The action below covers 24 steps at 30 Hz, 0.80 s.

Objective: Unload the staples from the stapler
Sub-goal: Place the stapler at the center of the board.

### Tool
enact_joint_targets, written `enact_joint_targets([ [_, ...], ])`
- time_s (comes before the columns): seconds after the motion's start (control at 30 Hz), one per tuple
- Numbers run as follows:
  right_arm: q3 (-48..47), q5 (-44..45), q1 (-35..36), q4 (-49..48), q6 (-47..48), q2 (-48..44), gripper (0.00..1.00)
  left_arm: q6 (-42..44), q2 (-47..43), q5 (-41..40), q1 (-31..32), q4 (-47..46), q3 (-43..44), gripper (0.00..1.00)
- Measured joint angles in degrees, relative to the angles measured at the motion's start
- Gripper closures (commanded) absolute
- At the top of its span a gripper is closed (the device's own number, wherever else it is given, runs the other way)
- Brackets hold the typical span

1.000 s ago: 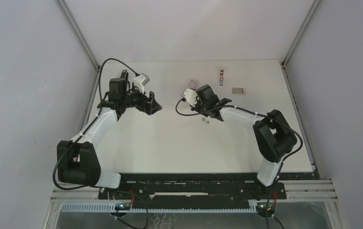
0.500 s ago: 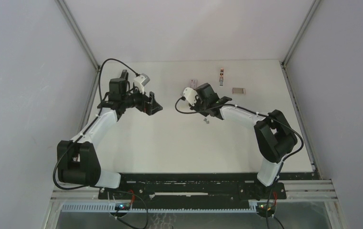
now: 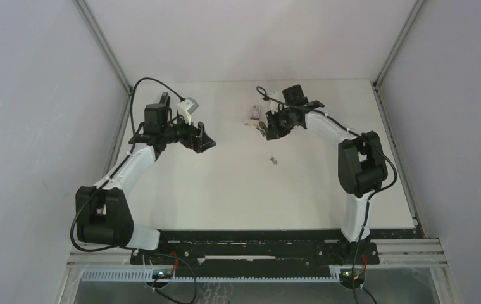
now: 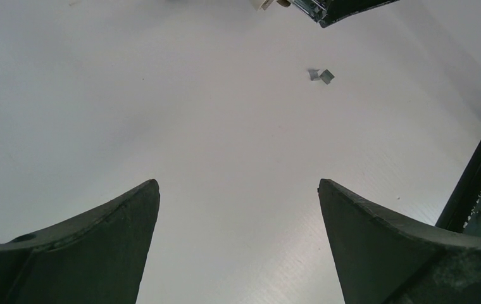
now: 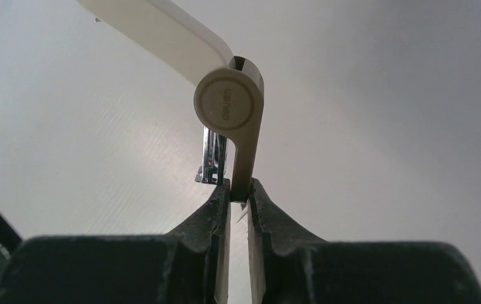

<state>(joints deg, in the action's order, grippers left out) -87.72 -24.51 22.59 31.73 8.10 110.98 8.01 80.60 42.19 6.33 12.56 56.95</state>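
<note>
Gripping the stapler (image 5: 228, 104) by its cream lower part, the right gripper (image 5: 238, 190) presses both fingers together on it, just below the round hinge disc. The top arm of the stapler stands open and points toward 11 o'clock in the right wrist view, and a shiny metal part shows beside the hinge. Seen from above, this gripper is at 12 o'clock on the table (image 3: 225, 196), just beside a small pink-and-white box (image 3: 256, 112). Two tiny staples (image 3: 274, 161) lie near the middle of the table, at 6 o'clock from the stapler and apart from it. The left gripper (image 3: 205, 142) is at 10 o'clock from them, with its fingers wide apart and holding nothing.
</note>
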Motion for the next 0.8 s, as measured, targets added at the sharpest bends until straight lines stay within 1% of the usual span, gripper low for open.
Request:
enact_joint_targets([
  [0.2, -0.1, -8.0, -3.4, 2.8, -7.1, 2.2, 1.0, -0.4, 0.4, 0.3, 0.0, 0.0, 0.0, 0.0],
  [0.43, -0.3, -15.1, -6.1, 2.4, -13.6, 3.8, 1.0, -0.3, 1.2, 0.1, 0.0, 0.0, 0.0, 0.0],
  [0.63, -0.7, -20.6, -9.7, -1.1, -21.9, 6.1, 1.0, 0.4, 1.2, -0.5, 0.0, 0.6, 0.0, 0.0],
  [0.8, -2.2, -23.8, -12.7, -5.1, -29.4, 9.8, 1.0, 1.2, 1.2, -1.1, 0.0, 1.5, 0.0, 0.0],
])
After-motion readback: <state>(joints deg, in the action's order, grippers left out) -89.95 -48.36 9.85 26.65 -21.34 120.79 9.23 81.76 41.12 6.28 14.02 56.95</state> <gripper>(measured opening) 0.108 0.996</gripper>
